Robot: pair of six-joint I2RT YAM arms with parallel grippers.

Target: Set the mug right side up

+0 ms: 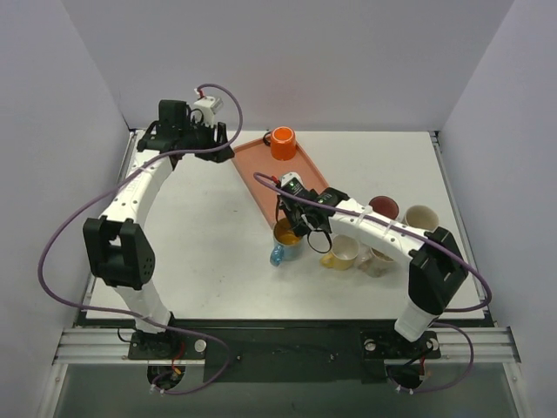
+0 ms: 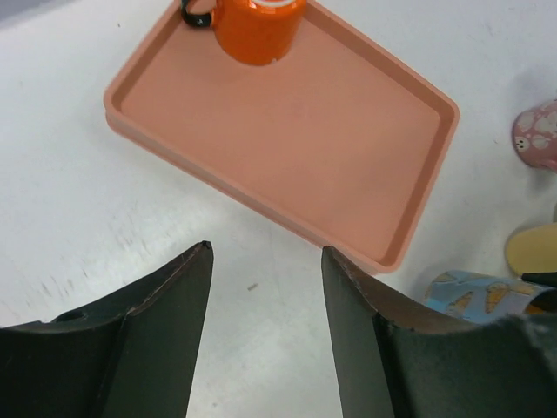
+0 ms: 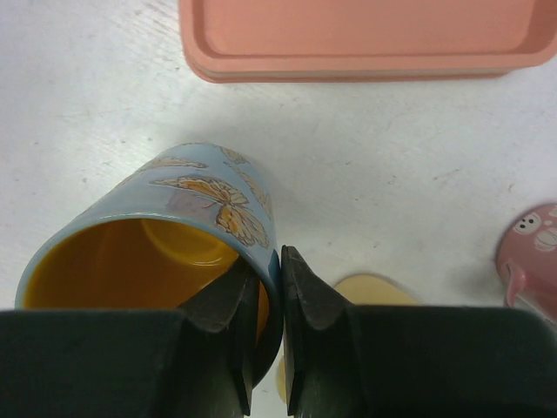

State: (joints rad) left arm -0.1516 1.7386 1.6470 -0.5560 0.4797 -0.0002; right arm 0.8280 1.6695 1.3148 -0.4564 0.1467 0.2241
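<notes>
A light blue mug with butterflies and a yellow inside [image 3: 187, 222] is tilted, its mouth towards the wrist camera. My right gripper [image 3: 274, 279] is shut on its rim, one finger inside and one outside. From above the mug [image 1: 285, 237] sits just below the salmon tray, under my right gripper [image 1: 296, 222]. My left gripper [image 2: 265, 252] is open and empty above the bare table near the tray's corner; from above it is at the far left of the table [image 1: 209, 139]. The blue mug's edge also shows in the left wrist view [image 2: 474, 292].
A salmon tray [image 1: 261, 174] holds an upside-down orange mug [image 1: 282, 142] at its far end. Several other mugs stand to the right: cream [image 1: 342, 252], clear [image 1: 377, 259], maroon [image 1: 384, 207] and beige [image 1: 420, 217]. A pink mug [image 3: 531, 252] is right of my right gripper.
</notes>
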